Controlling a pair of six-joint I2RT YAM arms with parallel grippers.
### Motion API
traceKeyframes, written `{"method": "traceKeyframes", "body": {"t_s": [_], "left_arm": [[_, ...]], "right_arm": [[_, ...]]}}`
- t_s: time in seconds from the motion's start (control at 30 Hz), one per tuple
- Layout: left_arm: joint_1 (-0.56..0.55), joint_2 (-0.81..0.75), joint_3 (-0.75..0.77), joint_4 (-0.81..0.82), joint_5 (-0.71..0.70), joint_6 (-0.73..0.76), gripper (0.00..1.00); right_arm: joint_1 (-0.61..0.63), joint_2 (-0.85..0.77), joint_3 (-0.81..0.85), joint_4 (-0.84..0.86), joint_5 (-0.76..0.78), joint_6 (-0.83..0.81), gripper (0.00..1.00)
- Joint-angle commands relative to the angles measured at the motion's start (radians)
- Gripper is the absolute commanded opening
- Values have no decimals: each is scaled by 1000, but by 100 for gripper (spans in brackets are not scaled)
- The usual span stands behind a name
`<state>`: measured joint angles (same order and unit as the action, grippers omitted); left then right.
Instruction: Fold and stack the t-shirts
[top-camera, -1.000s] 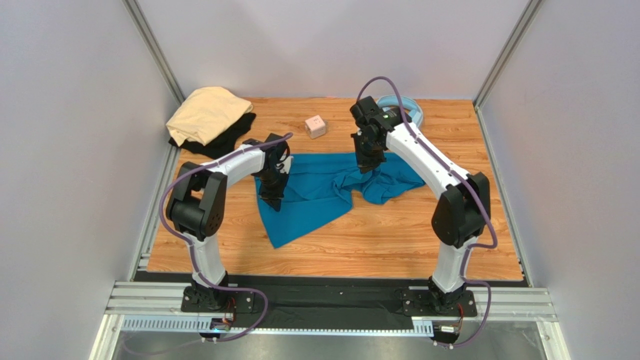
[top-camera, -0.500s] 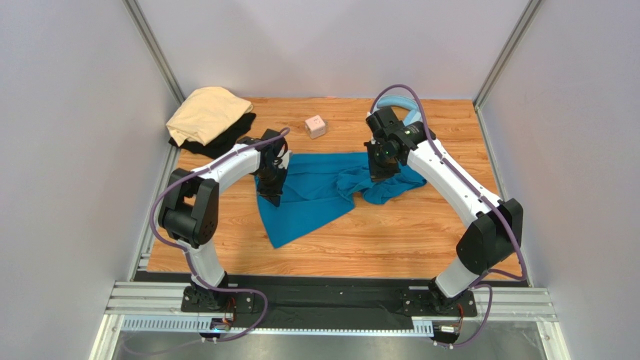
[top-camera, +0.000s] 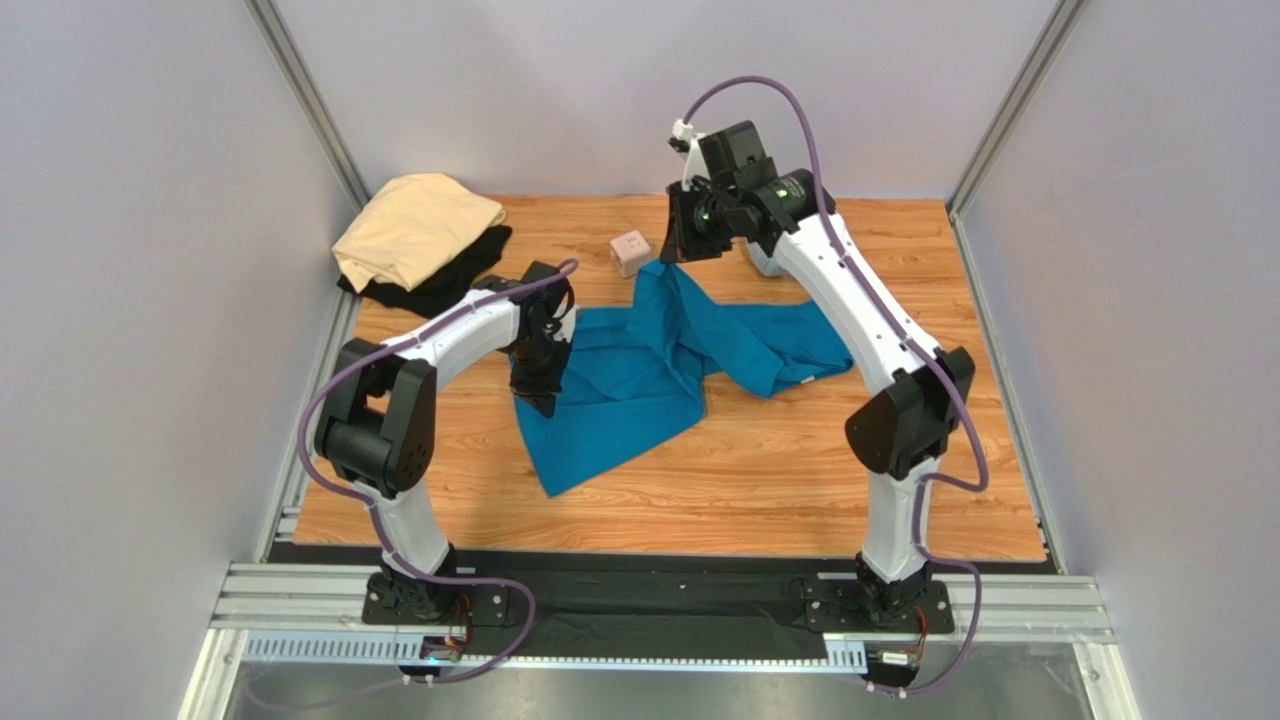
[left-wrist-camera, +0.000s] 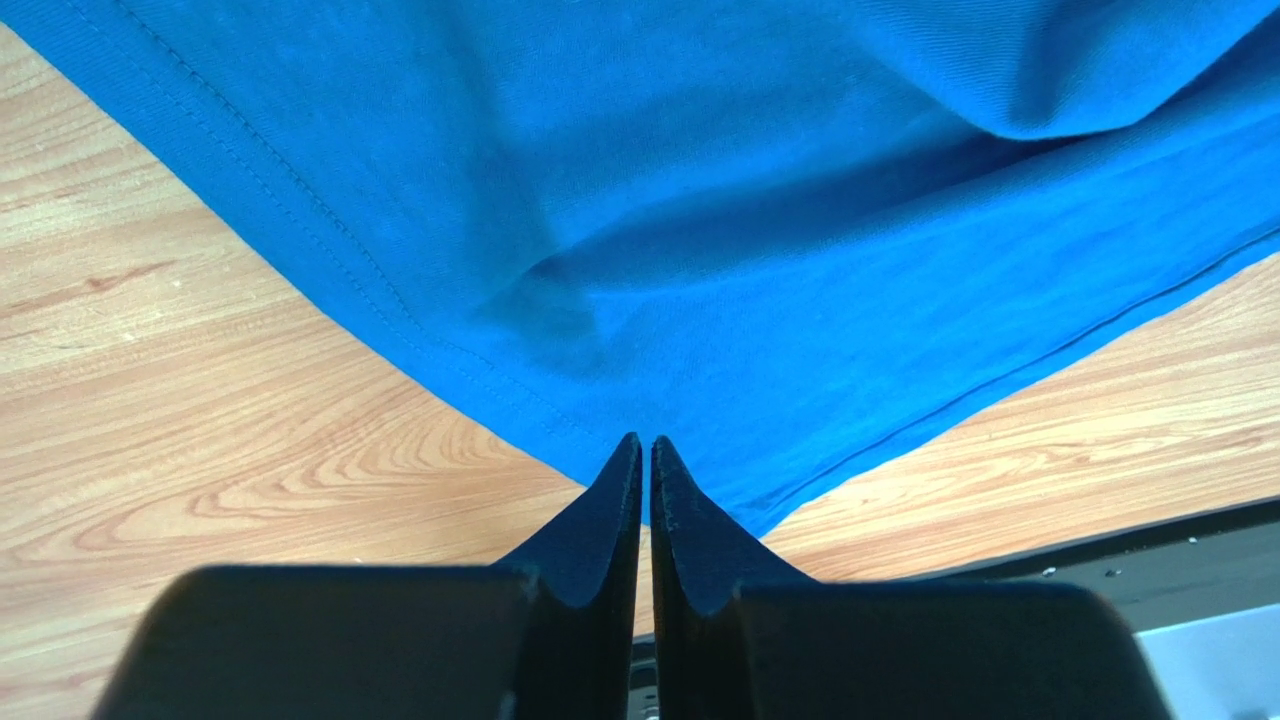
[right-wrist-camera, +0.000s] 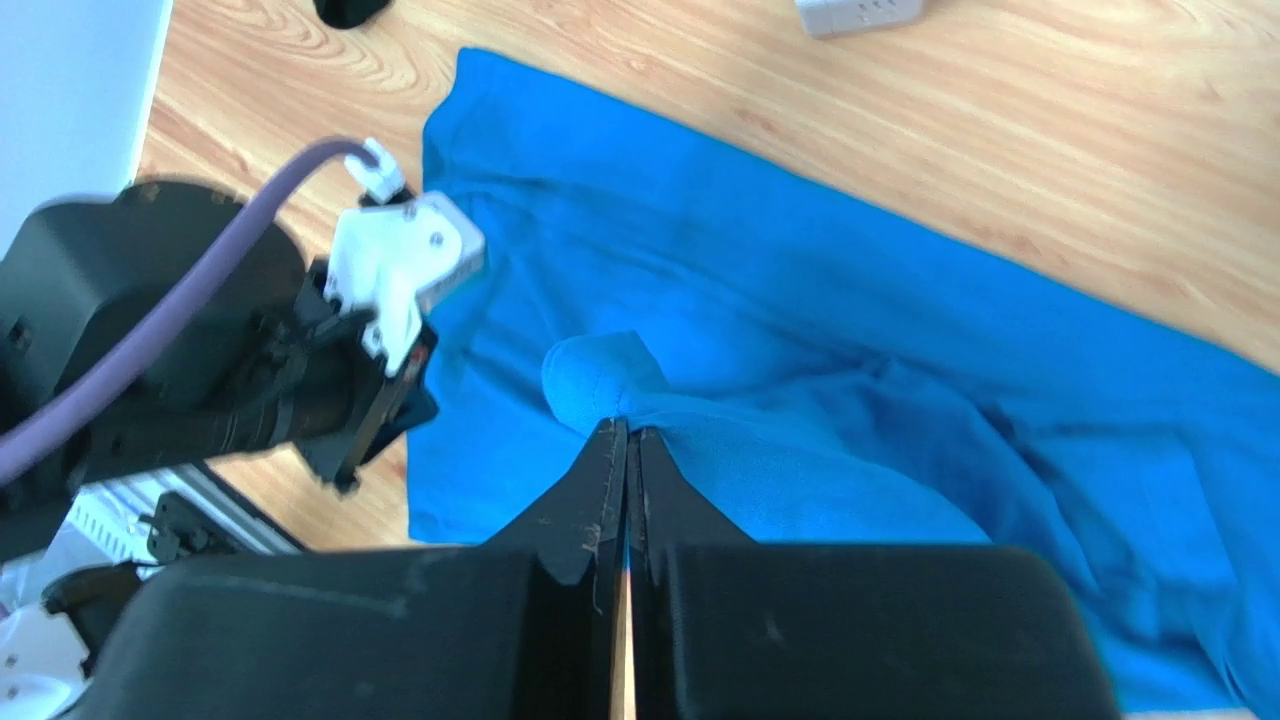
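From the overhead camera we saw the teal-blue t-shirt (top-camera: 616, 398) lying rumpled across the middle of the wooden table (top-camera: 842, 480), with one part of it drawn up into a peak toward the far side. The right gripper (top-camera: 672, 252) hung above the table at the top of that peak, near the pink cube (top-camera: 631, 251), and its jaws were closed on the cloth. The left gripper (top-camera: 538, 399) was low at the shirt's left edge with its tips a little above the fabric. In the far-left corner the tan t-shirt (top-camera: 409, 225) lay bunched on top of the black t-shirt (top-camera: 458, 278), and both were well apart from the teal one. Through the left wrist camera we saw the two fingers almost together, with only a narrow slit between them. Their tips met above the hem near a corner of the teal shirt, and creases in the cloth ran toward that spot. The rest of the shirt spread away over the wood. Through the right wrist camera we saw the fingers pressed tight on a small knob of teal cloth that bulged just past the tips, and the rest of the shirt fell away below onto the table. The left arm (right-wrist-camera: 181, 345) showed at the left, reaching to the shirt's edge.
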<state>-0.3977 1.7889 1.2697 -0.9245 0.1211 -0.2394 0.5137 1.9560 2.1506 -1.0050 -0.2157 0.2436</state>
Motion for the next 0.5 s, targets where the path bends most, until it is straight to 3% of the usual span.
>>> {"method": "traceKeyframes", "body": {"t_s": [0.0, 0.23, 0.47], "left_arm": [[-1, 21, 39, -20, -9, 3, 10], [-3, 69, 82, -23, 0, 9, 10], [-1, 119, 115, -27, 11, 9, 10]], "right_arm": [[-6, 162, 92, 16, -53, -9, 0], [-15, 332, 37, 2, -39, -1, 0], [-24, 328, -47, -10, -19, -13, 0]]}}
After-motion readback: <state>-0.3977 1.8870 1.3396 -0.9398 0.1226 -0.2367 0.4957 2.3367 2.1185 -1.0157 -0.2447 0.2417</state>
